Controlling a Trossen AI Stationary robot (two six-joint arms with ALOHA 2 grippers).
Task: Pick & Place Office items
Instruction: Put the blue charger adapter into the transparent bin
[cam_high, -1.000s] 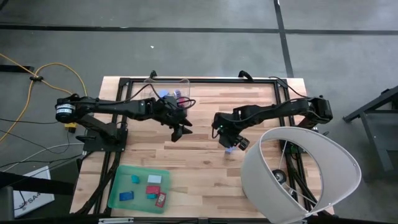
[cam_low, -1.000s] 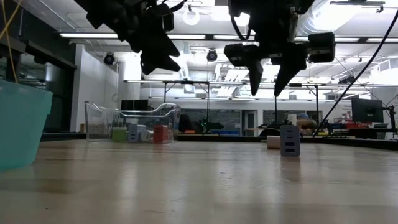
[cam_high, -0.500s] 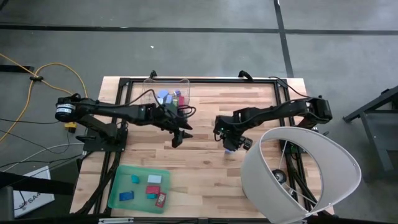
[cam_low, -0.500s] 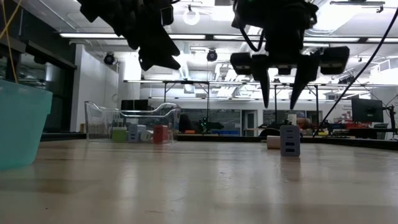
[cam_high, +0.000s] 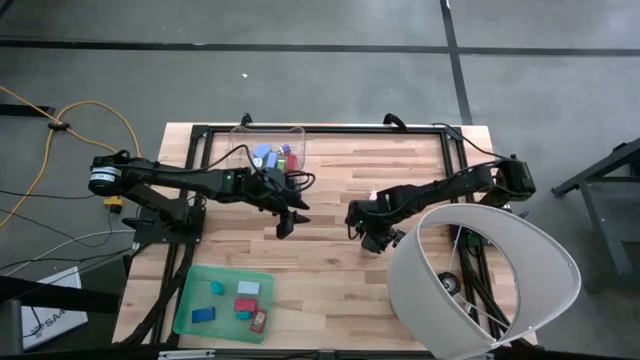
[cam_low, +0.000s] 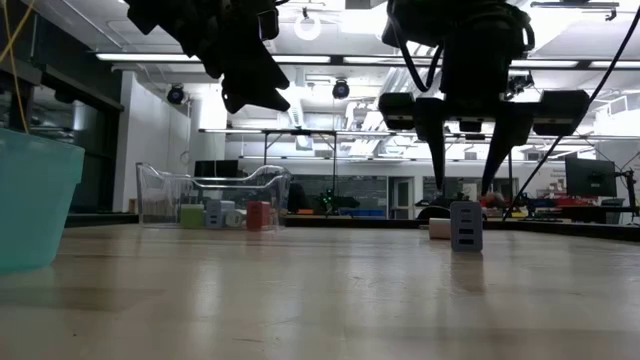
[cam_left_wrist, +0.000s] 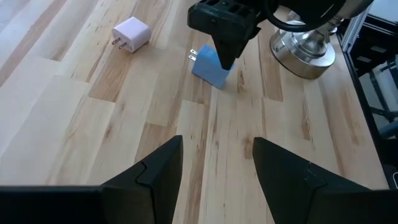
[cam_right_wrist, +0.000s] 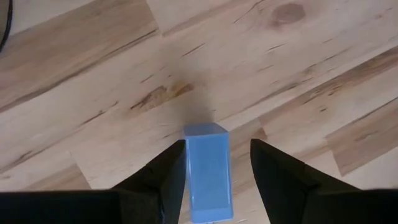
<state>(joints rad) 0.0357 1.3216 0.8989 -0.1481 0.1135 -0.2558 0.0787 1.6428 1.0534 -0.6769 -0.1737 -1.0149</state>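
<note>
Lowered since a second ago, the right tool (cam_low: 466, 185) now straddles a blue charger (cam_right_wrist: 209, 172) standing on the desk (cam_high: 330, 290), while the left arm has pulled back slightly from the bin and holds off.

Left to right: a green tray (cam_high: 222, 303) near the desk's front left corner already carries several small blue, teal, red and white pieces. A clear bin (cam_high: 268, 152) at the back edge holds more of them. The left tool (cam_high: 288, 218) hangs above mid-desk, fingers apart, holding nothing. A white charger (cam_left_wrist: 130, 33) lies to the left of the blue one in the left wrist view. The right tool's fingers (cam_right_wrist: 157, 183) stand apart on either side of the blue block and are not yet closed on it.

Risks, as they look now: the block sits closer to one finger than the other in the right wrist view, so closing could shove or tip it rather than clamp it square. A grip too near its top could let it pivot or slip on the lift. The white charger nearby could be knocked if the tool drifts.
</note>
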